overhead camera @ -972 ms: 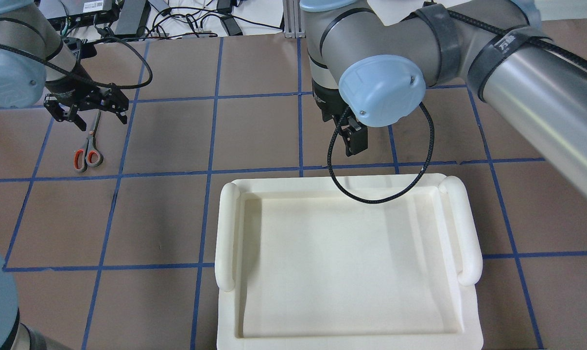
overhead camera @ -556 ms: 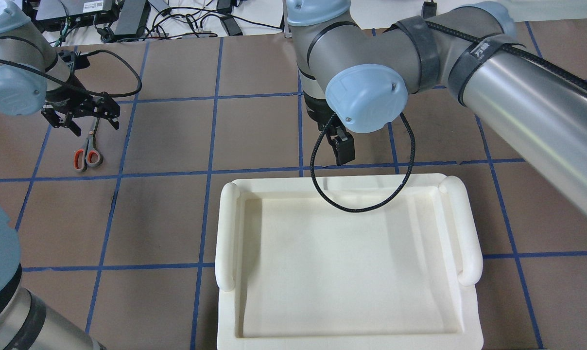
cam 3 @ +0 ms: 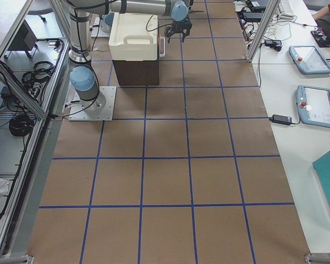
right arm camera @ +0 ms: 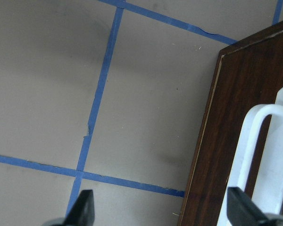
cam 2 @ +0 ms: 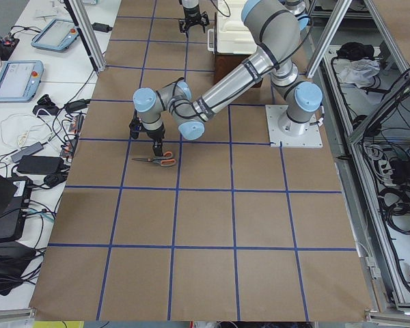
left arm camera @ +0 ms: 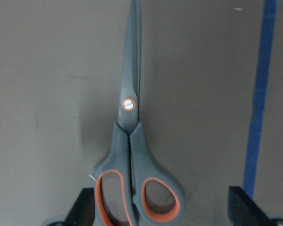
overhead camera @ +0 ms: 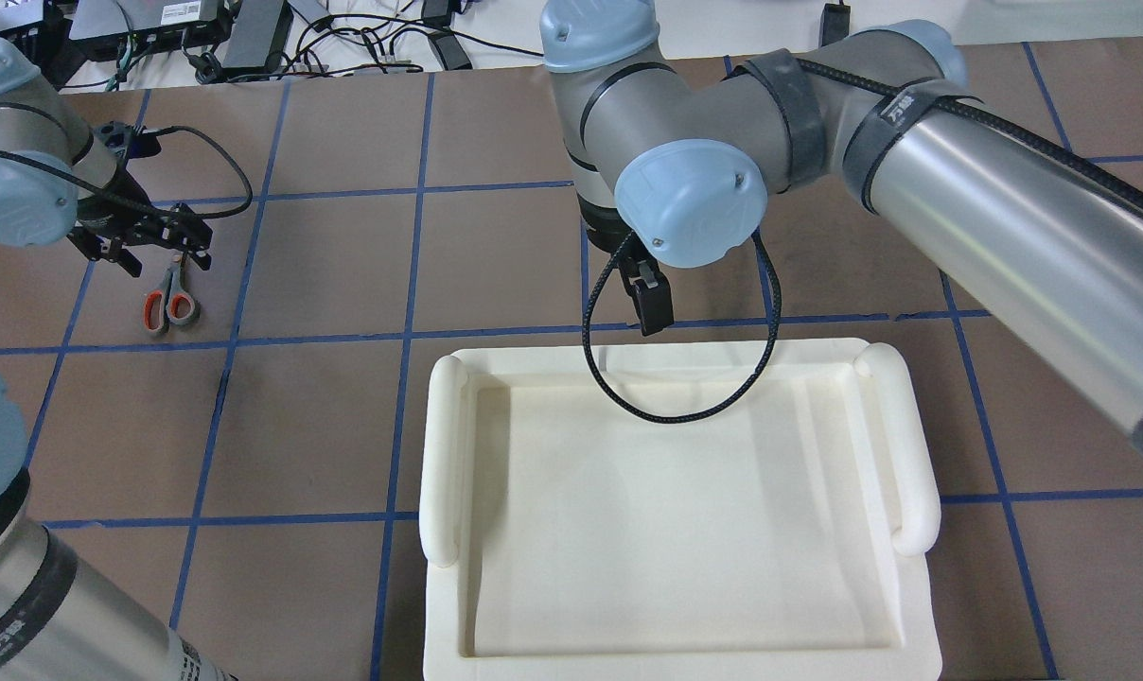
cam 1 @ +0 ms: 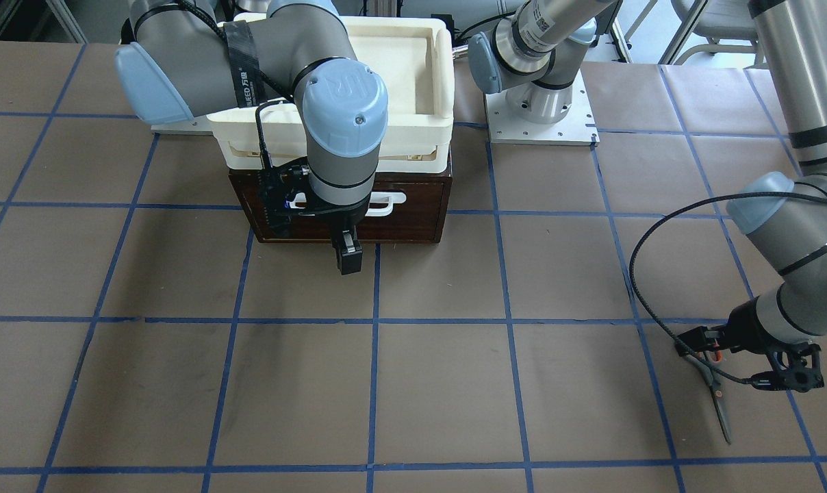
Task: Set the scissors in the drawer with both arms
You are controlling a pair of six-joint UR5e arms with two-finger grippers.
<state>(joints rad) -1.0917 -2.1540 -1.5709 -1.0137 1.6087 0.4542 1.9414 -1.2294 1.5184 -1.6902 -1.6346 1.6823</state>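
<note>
Two tools, both spread wide. Left tool (overhead camera: pixel 150 253) over scissors (left arm camera: pixel 129 141) flat on tabletop (overhead camera: pixel 496 246), blades toward 12 o'clock in wrist view. Right tool (cam 1: pixel 346 259) before drawer (cam 1: pixel 420 216), untouched, drawer at its 3 o'clock.

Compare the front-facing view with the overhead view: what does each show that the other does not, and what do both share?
Only the front-facing view shows the drawer, dark brown with a white handle, under the cream tray. Only the overhead view shows the scissors' two orange-lined loops in full. Both show the scissors flat on the table beneath the open left pincer, and the right pincer just beyond the tray.
</note>
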